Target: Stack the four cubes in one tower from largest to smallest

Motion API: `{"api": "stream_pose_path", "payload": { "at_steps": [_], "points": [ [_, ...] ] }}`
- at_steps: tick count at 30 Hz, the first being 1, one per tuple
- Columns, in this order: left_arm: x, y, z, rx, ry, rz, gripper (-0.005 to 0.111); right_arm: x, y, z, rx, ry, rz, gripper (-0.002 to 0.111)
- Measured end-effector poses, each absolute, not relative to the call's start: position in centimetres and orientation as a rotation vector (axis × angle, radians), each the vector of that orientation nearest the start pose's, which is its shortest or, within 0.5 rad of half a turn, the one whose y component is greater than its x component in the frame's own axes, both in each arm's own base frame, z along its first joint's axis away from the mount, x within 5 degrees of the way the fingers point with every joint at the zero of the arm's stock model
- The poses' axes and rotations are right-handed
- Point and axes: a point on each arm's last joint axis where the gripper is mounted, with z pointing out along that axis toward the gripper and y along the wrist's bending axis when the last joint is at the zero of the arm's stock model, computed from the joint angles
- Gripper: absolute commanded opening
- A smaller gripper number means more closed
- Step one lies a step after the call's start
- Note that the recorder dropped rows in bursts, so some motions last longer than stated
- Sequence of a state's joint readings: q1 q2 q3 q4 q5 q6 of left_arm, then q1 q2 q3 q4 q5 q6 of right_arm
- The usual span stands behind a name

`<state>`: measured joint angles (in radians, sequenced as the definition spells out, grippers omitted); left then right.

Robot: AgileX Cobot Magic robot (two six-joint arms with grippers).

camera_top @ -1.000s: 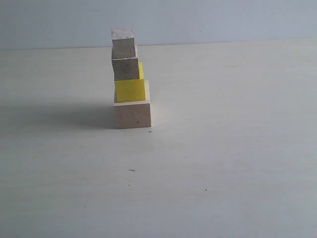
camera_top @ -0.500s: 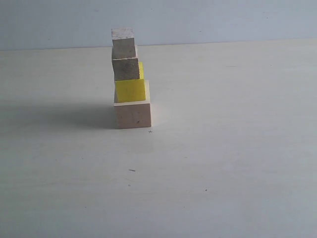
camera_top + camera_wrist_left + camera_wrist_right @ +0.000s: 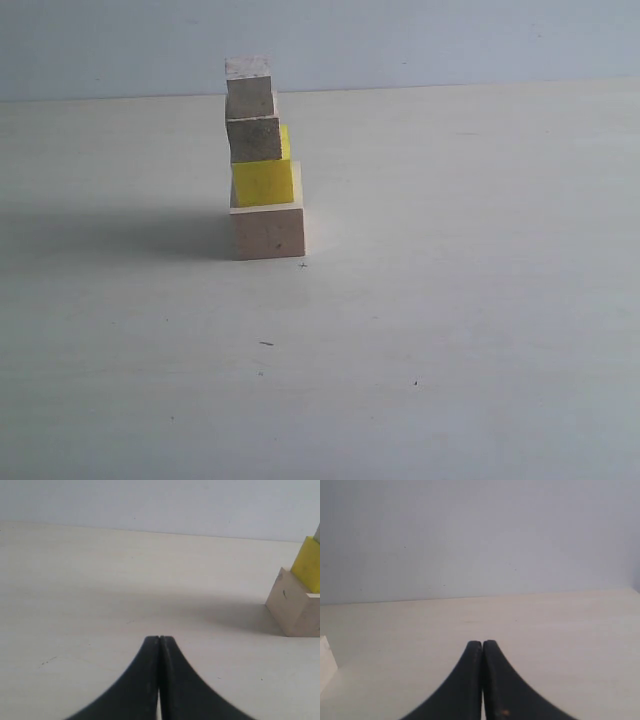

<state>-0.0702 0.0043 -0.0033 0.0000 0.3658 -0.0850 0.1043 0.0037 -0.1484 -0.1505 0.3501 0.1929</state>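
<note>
The tower stands on the table in the exterior view: a large pale wood cube (image 3: 268, 230) at the bottom, the yellow cube (image 3: 264, 182) on it, then a small wood cube (image 3: 254, 139) and the smallest cube (image 3: 249, 88) on top. No gripper shows in that view. In the left wrist view my left gripper (image 3: 159, 639) is shut with nothing in it, well apart from the large cube (image 3: 294, 608) and yellow cube (image 3: 308, 566) at the frame's edge. My right gripper (image 3: 482, 643) is shut and empty; a pale cube corner (image 3: 326, 662) shows at the edge.
The pale table (image 3: 450, 300) stretches wide around the tower, ending at a light wall (image 3: 450, 40) behind. A few small dark specks (image 3: 266, 343) lie on the surface in front.
</note>
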Motion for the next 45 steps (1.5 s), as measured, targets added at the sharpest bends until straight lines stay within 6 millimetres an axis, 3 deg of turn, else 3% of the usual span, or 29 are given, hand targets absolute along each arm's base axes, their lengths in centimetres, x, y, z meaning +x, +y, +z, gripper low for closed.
{"api": "stream_pose_path", "payload": {
  "at_steps": [8, 21, 45],
  "points": [
    [5.3, -0.4, 18.1, -0.014, 1.852, -0.108, 0.0, 4.8, 0.0, 22.8, 0.025, 1.695, 0.075, 0.0],
    [5.3, -0.4, 18.1, -0.014, 1.852, -0.108, 0.0, 5.4, -0.1, 18.6, 0.125, 1.796, 0.096, 0.0],
    [5.3, -0.4, 18.1, -0.014, 1.852, -0.108, 0.0, 5.4, -0.2, 18.4, 0.036, 1.822, -0.012, 0.0]
  ]
}}
